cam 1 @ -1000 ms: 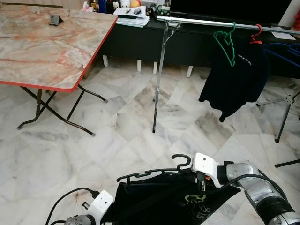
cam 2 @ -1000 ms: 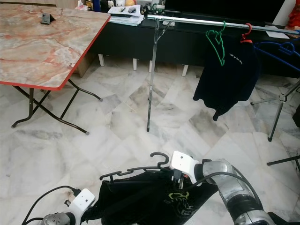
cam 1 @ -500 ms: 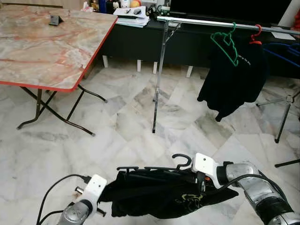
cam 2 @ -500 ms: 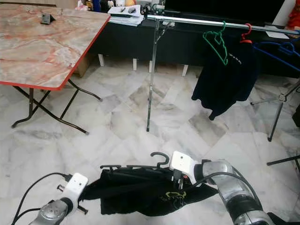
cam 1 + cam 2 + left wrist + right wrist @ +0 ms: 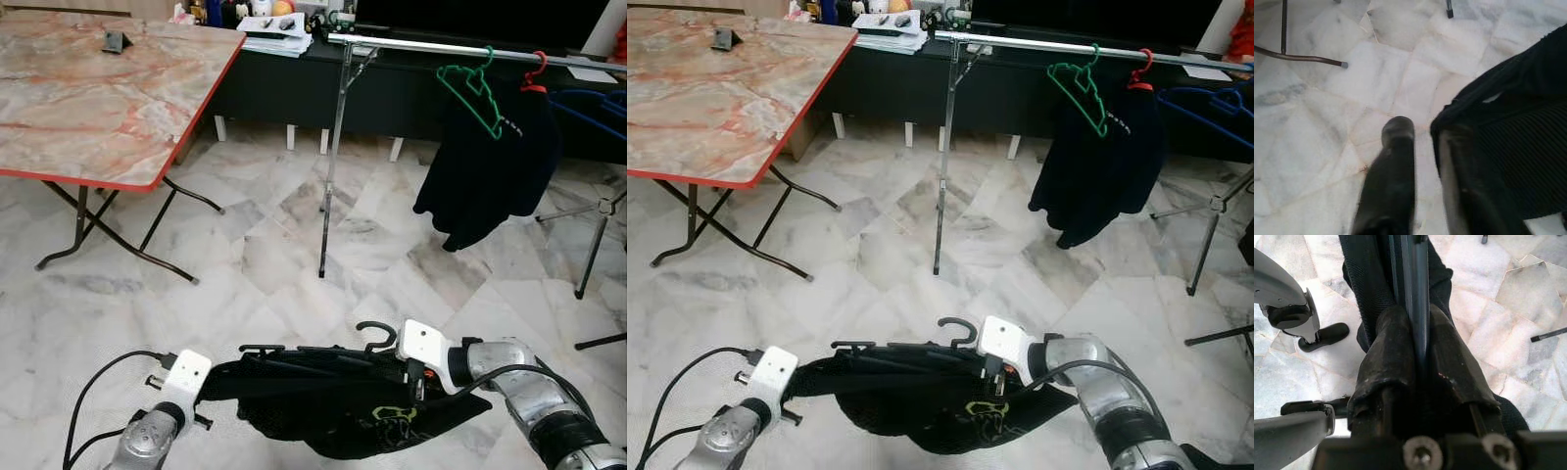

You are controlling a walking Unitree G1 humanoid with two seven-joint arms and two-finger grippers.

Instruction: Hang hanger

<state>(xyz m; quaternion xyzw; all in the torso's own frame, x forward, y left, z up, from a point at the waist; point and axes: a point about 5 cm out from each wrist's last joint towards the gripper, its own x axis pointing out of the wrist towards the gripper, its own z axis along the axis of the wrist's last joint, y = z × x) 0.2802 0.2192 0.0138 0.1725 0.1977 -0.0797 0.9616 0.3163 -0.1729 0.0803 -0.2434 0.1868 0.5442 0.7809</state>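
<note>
Hanger point(image 5: 323, 351) mostly buried under a black shirt point(image 5: 343, 406); only the hook and top bar poke out, low in the head views, held above the marble floor point(image 5: 245, 255). Right gripper point(image 5: 1418, 342) has its fingers pressed together on the hanger bar with cloth bunched around them; fingertips are hidden by fabric in the head views. Right arm comes in from the lower right, elbow bent, forearm roughly level, upper arm cut off by the frame edge. Left gripper point(image 5: 1422, 147): fingers spread, one finger point(image 5: 1396, 142) bare over the floor, the other blurred against the shirt's edge, hard to tell if it touches. Left arm is low at the bottom left, mostly cut off. Rail point(image 5: 441, 46) stands well beyond, carrying a green hanger point(image 5: 475, 88) and a dark garment point(image 5: 500, 157). Folding table point(image 5: 88, 88) sits at the left.
</note>
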